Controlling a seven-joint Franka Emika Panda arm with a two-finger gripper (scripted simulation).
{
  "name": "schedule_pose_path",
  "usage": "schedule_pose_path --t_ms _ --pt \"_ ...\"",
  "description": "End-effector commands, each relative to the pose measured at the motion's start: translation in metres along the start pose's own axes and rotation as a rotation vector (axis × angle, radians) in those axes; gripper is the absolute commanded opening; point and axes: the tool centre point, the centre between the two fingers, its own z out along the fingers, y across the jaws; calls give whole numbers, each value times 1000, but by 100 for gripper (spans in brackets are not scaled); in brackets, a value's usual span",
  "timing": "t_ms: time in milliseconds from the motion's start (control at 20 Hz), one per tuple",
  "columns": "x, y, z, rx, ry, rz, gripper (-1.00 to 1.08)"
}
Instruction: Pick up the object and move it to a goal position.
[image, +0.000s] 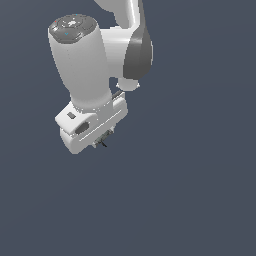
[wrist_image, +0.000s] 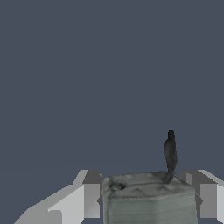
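In the wrist view our gripper (wrist_image: 146, 197) pinches the object (wrist_image: 148, 199), one finger (wrist_image: 83, 197) pressed at each side, its thin black stub (wrist_image: 170, 151) pointing away from the palm; we judge it lifted, the goal position unseen

A plain dark slate-blue surface (image: 200, 190), seemingly featureless, fills both views.

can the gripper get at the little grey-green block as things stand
Probably yes. In the wrist view the block already sits between the two fingers, one on each side, with nothing else near. Whether the gripper actually presses it can't be told; the exterior view mostly hides it.
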Motion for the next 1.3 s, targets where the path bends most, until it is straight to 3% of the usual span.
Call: schedule_pose_path --t_ms 0,600,1250 --pt "-2 4 -28 1 0 0 -100" --pt "-8 25 -128 1 0 0 -100" --pt "-10 37 -177 0 -1 1 -100"
